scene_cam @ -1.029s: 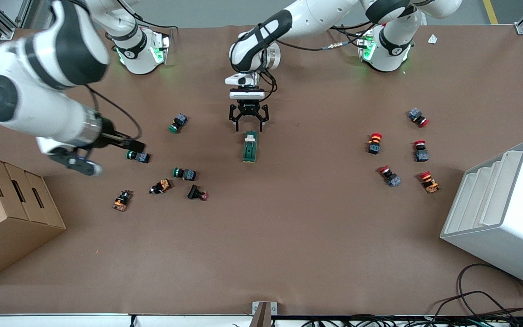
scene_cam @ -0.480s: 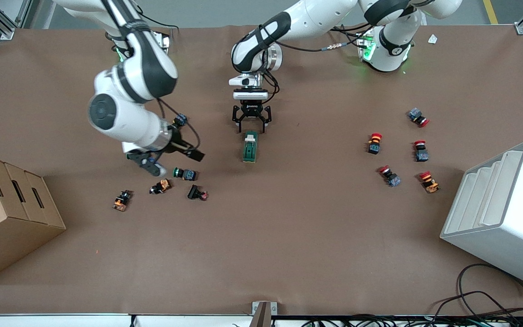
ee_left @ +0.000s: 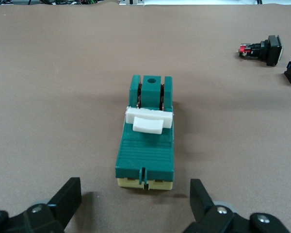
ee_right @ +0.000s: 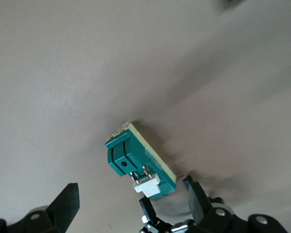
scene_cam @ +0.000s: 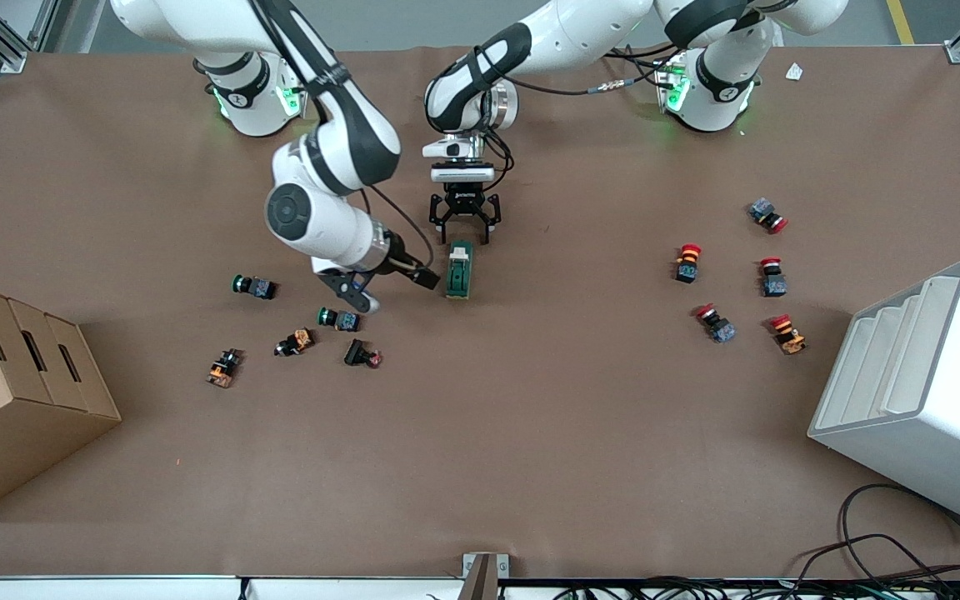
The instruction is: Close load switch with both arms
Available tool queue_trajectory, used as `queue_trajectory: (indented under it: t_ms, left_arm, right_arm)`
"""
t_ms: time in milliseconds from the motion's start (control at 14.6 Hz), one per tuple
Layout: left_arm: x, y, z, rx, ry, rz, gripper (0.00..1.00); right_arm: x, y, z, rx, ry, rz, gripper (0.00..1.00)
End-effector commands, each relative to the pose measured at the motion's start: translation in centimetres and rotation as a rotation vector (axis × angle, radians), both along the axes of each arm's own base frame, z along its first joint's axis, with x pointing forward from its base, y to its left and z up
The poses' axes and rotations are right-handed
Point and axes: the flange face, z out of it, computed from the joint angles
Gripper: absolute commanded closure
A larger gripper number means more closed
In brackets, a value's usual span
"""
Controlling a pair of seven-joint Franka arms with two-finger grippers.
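From my remote station, I see a cardboard box at the right arm's end of the bench. Next come scattered push buttons, among them a green-capped one and another green-capped button lying just under the right arm's wrist. The right claw is still well above the bench, coming toward the load switch, on the side toward the right arm's end; its fingers stand spread wide apart with nothing between them, as the right wrist view shows, where the switch lies ahead of them. The dark green switch lies flat near the middle of the bench, its white handle across its top. The left claw is poised over the switch's end nearest the robots' bases, fingers parted wider than the switch and not touching it. Red-capped buttons follow, then a white stepped rack at the left arm's end.
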Motion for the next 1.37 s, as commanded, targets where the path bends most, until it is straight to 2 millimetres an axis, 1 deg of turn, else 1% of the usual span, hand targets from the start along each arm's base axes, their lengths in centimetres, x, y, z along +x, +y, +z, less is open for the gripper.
queue_trajectory:
  t_ms: [0, 206, 275, 480, 618, 824, 1098, 1304]
  left_arm:
    - [-0.4, 0.1, -0.7, -0.021, -0.02, 0.014, 0.01]
    - [-0.6, 0.1, -0.9, -0.031, -0.019, 0.02, 0.01]
    - [-0.6, 0.2, -0.9, -0.029, -0.019, 0.019, 0.01]
    - [-0.5, 0.1, -0.9, -0.03, -0.02, 0.02, 0.01]
    - [-0.6, 0.2, -0.9, -0.025, -0.021, 0.018, 0.01]
    - [-0.5, 0.3, -0.9, -0.023, -0.029, 0.023, 0.01]
    - [-0.3, 0.4, -0.9, -0.018, -0.041, 0.033, 0.01]
    - [-0.2, 0.5, -1.0, -0.017, -0.041, 0.033, 0.01]
  right_arm:
    - [-1.8, 2.5, -1.9, 0.025, 0.012, -0.03, 0.0]
    - [-3.8, 5.2, -4.3, 0.033, 0.008, -0.062, 0.0]
    - [-4.4, 5.7, -4.9, 0.025, 0.006, -0.06, 0.0]
    - [-5.9, 6.9, -6.7, 0.01, 0.022, -0.046, 0.0]
    - [-6.4, 7.4, -7.6, 0.019, 0.017, -0.074, 0.0]
    - [-7.0, 8.2, -8.3, 0.028, 0.005, -0.097, 0.0]
    - [-6.5, 8.2, -8.5, 0.035, -0.001, -0.118, 0.0]
    - [-5.3, 8.0, -7.7, 0.05, -0.012, -0.13, 0.0]
